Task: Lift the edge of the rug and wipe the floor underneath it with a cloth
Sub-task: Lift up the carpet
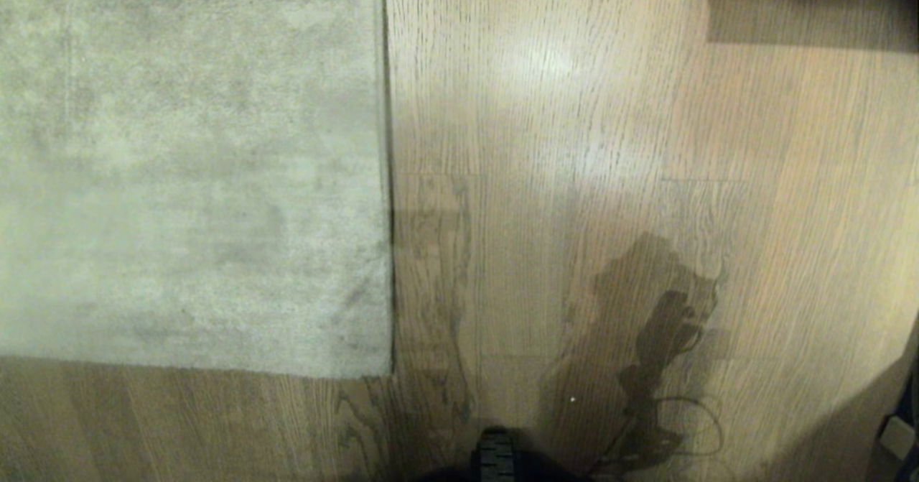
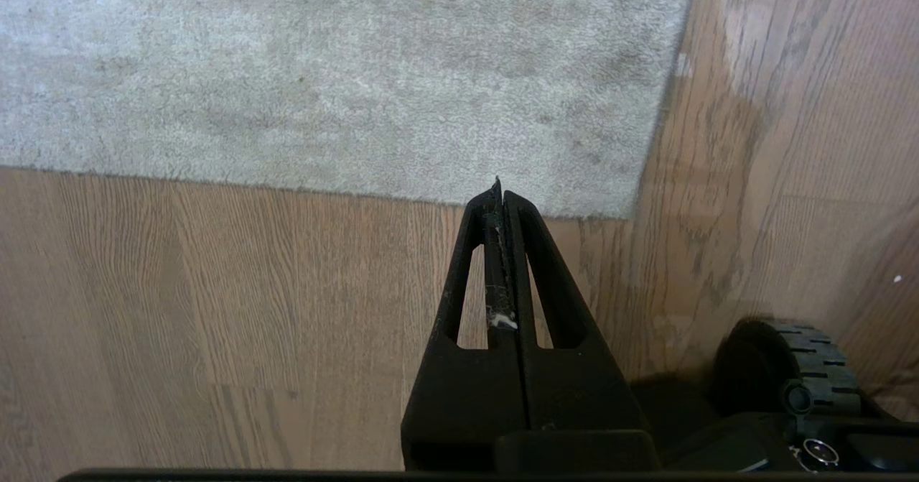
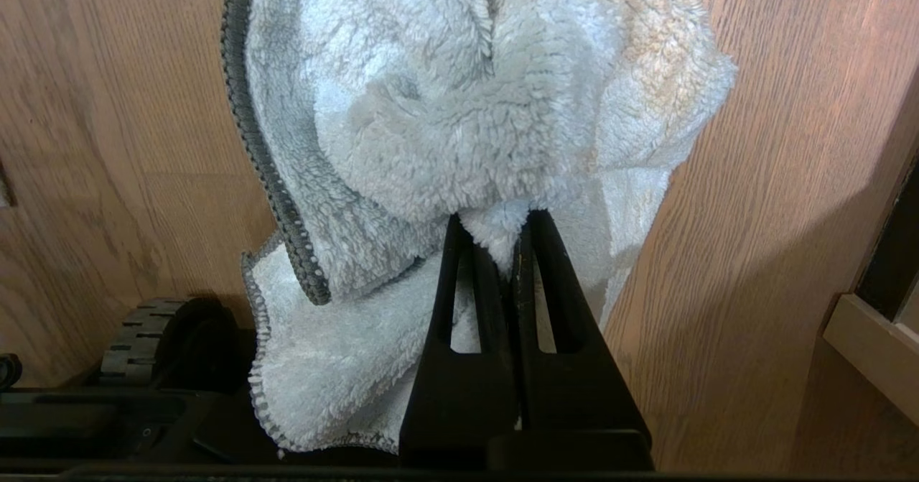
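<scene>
My right tool (image 3: 511,241) is clamped on the cloth (image 3: 459,108). My left tool (image 2: 500,198) is pinched together, empty. The rug edge (image 2: 402,196) lies flat just ahead of it; I should open up and slip under the corner.

Black slotted tapering gripper (image 2: 500,189) fingers, ribbed wheel (image 2: 811,363).

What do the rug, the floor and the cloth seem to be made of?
Rug: short-pile textile, mottled grey-beige, matte and fuzzy. Floor: wood or wood-look planks with oak grain; the glare suggests a slight sheen. Cloth: fluffy pale microfibre-like fleece with a stitched grey hem.
</scene>
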Available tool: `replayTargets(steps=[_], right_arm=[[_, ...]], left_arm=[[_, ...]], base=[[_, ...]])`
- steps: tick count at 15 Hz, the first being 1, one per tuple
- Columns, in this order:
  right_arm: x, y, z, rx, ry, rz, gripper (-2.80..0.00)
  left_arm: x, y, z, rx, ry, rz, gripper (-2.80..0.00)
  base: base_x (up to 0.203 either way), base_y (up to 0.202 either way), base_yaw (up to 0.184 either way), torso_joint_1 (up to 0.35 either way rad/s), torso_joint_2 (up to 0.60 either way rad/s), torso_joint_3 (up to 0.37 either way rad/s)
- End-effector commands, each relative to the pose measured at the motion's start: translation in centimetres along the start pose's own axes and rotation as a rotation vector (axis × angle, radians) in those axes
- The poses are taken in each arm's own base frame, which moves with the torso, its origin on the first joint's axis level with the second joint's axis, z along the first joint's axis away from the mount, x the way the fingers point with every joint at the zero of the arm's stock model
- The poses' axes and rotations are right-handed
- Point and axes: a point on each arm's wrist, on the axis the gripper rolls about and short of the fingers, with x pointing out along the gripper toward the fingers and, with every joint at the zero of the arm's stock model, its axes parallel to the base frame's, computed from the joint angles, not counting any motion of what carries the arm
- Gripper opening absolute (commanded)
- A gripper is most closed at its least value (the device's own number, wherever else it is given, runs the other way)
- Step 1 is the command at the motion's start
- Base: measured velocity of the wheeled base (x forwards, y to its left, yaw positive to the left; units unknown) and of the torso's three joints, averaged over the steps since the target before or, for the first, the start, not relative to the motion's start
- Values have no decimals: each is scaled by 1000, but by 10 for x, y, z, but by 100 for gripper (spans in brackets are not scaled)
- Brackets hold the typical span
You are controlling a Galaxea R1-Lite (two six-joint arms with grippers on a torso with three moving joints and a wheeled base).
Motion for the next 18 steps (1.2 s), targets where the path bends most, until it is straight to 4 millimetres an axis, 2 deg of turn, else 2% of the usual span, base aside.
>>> replayTargets(steps=[1,18], right_arm=[[0,0,0,0,1,1,-280],[0,0,0,0,1,0,-280]], left_arm=[[0,0,0,-1,1,1,-280],[0,0,0,-4,2,2,-280]], base=[[0,0,0,0,0,0],[0,0,0,0,0,0]])
